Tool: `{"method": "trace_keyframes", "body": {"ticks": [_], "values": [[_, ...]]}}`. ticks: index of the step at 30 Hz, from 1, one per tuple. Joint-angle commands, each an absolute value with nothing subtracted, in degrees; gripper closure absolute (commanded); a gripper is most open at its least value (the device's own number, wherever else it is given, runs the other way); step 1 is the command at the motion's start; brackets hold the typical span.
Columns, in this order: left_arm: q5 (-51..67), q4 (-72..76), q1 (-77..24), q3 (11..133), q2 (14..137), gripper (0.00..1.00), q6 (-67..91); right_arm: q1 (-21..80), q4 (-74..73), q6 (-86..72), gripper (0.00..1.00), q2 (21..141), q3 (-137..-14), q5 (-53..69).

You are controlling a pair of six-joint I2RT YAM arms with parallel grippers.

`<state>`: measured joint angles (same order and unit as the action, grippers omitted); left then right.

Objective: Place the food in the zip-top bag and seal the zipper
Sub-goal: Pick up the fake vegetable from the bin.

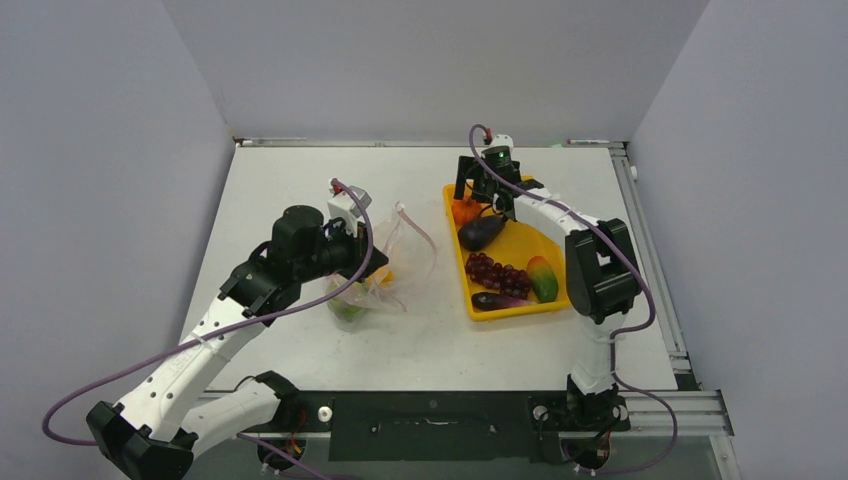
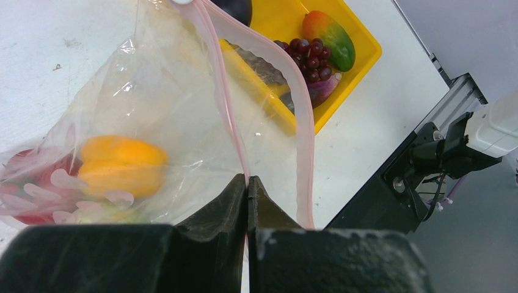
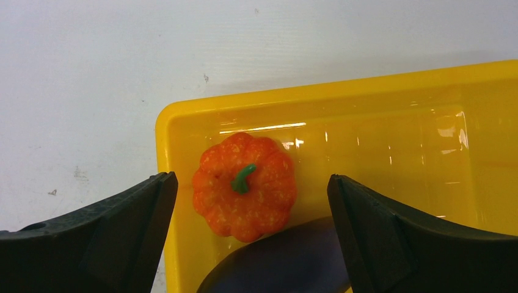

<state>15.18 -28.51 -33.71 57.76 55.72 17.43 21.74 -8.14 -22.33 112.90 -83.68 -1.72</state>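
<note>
Between spread right fingers (image 3: 116,238), pumpkin (image 3: 244,186) (untouched)

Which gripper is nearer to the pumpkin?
Right. The right gripper is open over the pumpkin in the tray; the left gripper is far off, shut on the zipper of the bag.

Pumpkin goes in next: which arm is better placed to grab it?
Right arm: its open jaws flank the pumpkin in the yellow tray. The left arm has its jaws shut on the zipper of the zip-top bag.

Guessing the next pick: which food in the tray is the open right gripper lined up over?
The orange pumpkin in the tray's corner, centred under the right gripper; the eggplant lies beside it, off-centre.
</note>
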Motion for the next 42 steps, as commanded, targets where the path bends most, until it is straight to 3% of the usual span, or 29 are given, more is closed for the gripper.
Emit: {"method": "trace_keyframes", "body": {"ticks": [1,15,27,30,39,42], "values": [[14.5,-28.1,-34.0,58.4,56.2,1.0,16.4,21.0,-6.6,-22.5,0.0,115.1,-87.5,1.7],[14.4,-28.2,-33.9,58.4,56.7,1.0,16.3,20.8,-8.8,-21.8,0.0,121.2,-90.0,4.0],[14.3,-28.4,-34.0,58.4,56.5,1.0,16.3,20.9,-10.7,-19.5,0.03,121.5,-87.3,-2.3],[14.3,-28.4,-34.0,58.4,56.4,1.0,16.4,20.9,-10.7,-19.2,0.07,120.4,-86.6,-3.5],[14.1,-28.4,-34.0,58.3,55.9,1.0,16.4,21.1,-10.3,-19.6,0.4,116.8,-84.9,-5.0],[13.8,-28.5,-34.1,58.3,55.8,1.0,16.4,21.4,-10.8,-19.4,0.46,114.6,-84.7,-5.8]]}}
